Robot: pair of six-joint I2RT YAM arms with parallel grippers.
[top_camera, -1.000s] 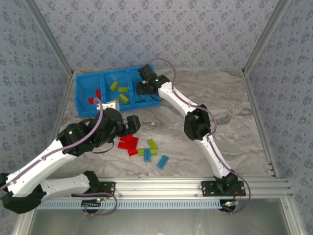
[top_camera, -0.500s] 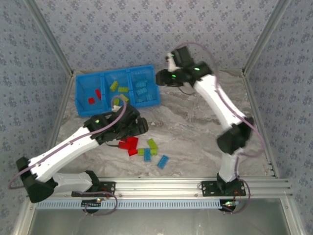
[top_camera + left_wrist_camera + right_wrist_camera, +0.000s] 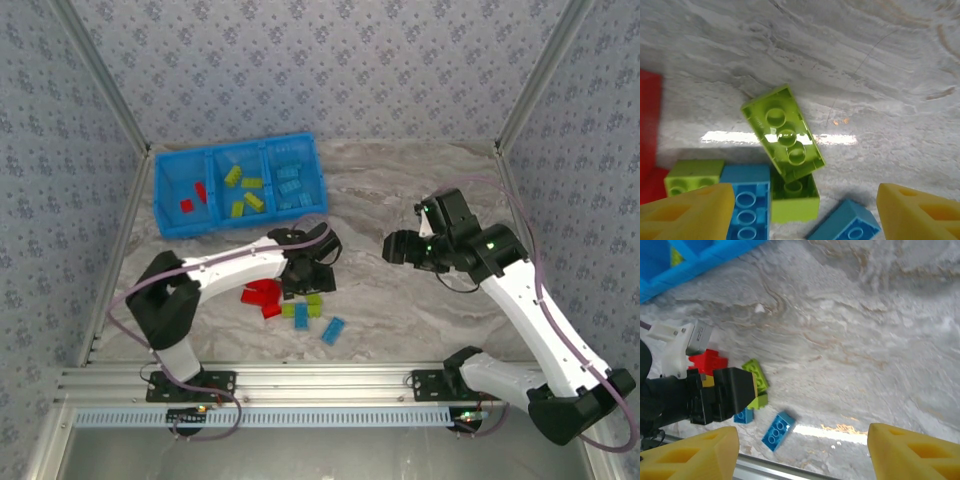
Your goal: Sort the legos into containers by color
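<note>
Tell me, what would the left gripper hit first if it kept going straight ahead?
Probably the tilted green brick, centred ahead of the open left gripper and lying partly over a second green brick. The table is just beyond, though depth is hard to judge.

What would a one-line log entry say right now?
left gripper open above lime green lego | right gripper open, empty | tray partly filled | loose legos on table

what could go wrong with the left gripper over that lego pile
1. The tilted green brick leans on a second green brick with a blue brick beside it, so the open left gripper might pinch two colors at once.
2. Because it is tilted, it may slip when squeezed.
3. The open right gripper hovers not far off. Both arms reaching in could collide.
</note>
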